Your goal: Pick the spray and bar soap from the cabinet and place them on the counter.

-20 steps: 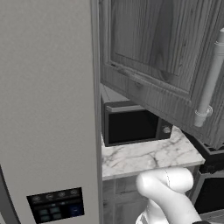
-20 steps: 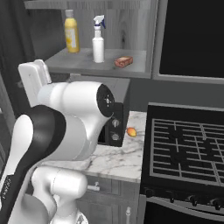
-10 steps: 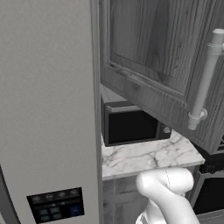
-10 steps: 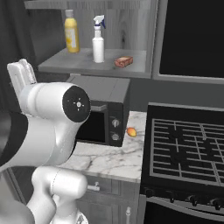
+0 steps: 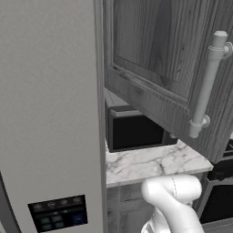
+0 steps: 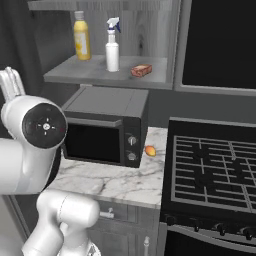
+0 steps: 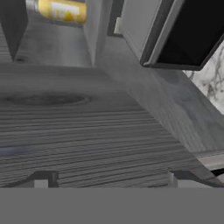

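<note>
**Sam:** What changed just now?

**Me:** The cabinet door (image 5: 168,63) swung wider. A moment ago its long handle (image 5: 207,84) sat further right in my left camera. My arm has also moved off to the left in the right camera, so I can see the whole microwave (image 6: 102,131) now.

**Sam:** Can you see the things you want?

**Me:** Yes. The spray (image 6: 113,45) stands on the cabinet (image 6: 107,75) shelf. The bar soap (image 6: 141,71) lies just beside it, to the right. A yellow bottle (image 6: 81,36) stands to the left.

**Sam:** And the gripper?

**Me:** In the hand camera its two tips poke up at the bottom, wide apart, holding nothing. Grey wood is right in front of them.

**Sam:** So what next?

**Me:** I think the way in is open now. Neither the spray nor the soap is on the counter (image 6: 117,181) yet, so I'd reach for the spray.
</note>
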